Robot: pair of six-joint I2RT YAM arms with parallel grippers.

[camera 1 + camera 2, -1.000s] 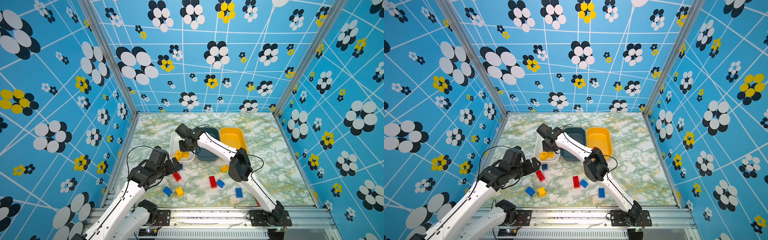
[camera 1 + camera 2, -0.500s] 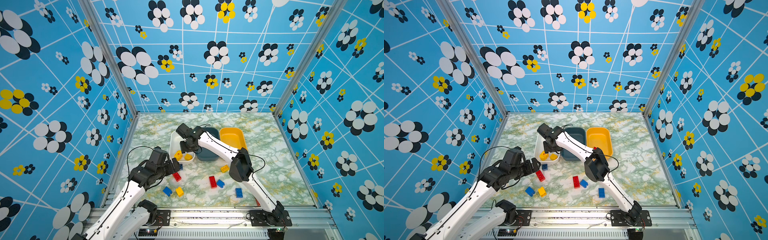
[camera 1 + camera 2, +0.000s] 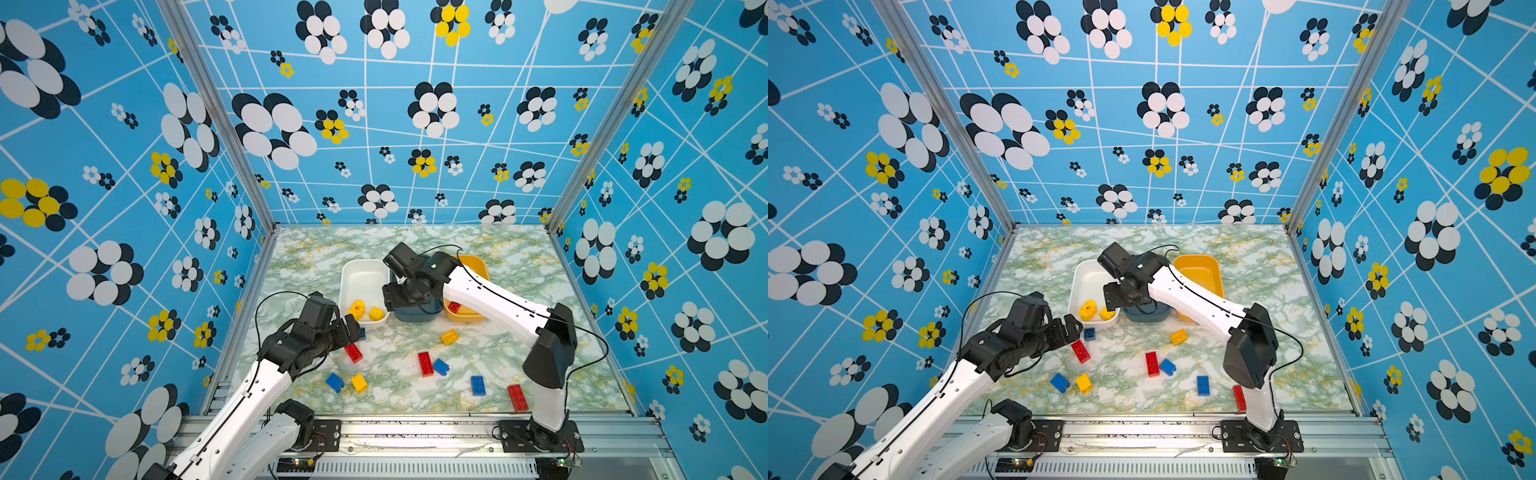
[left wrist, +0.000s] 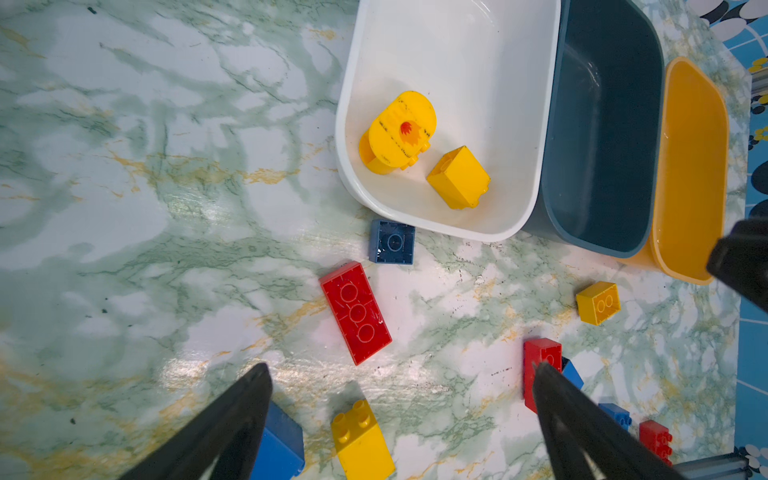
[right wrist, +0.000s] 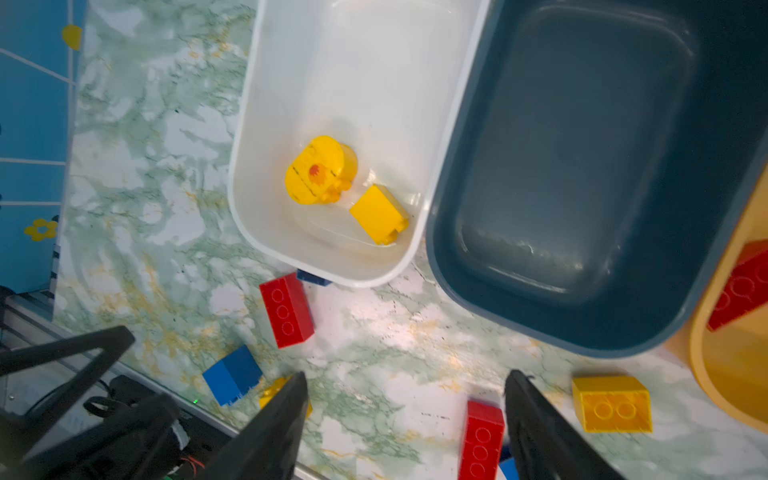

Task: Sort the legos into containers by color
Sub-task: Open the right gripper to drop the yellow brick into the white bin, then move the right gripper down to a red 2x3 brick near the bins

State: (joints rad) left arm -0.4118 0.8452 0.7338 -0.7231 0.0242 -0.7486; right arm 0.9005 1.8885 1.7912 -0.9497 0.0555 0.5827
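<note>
In white tub (image 4: pixel 457 50): yellow domed lego (image 4: pixel 399 131), yellow brick (image 4: pixel 457 176). In yellow-orange tub (image 5: pixel 731 374): red brick (image 5: pixel 744 286). Between tubs: slate tub (image 4: pixel 602 124). Left gripper (image 4: pixel 401 370) wide, right gripper (image 5: pixel 406 376) parted, gripping nothing.

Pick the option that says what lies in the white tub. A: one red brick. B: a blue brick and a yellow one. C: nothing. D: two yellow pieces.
D: the white tub holds a rounded yellow piece and a yellow brick, nothing else.
</note>
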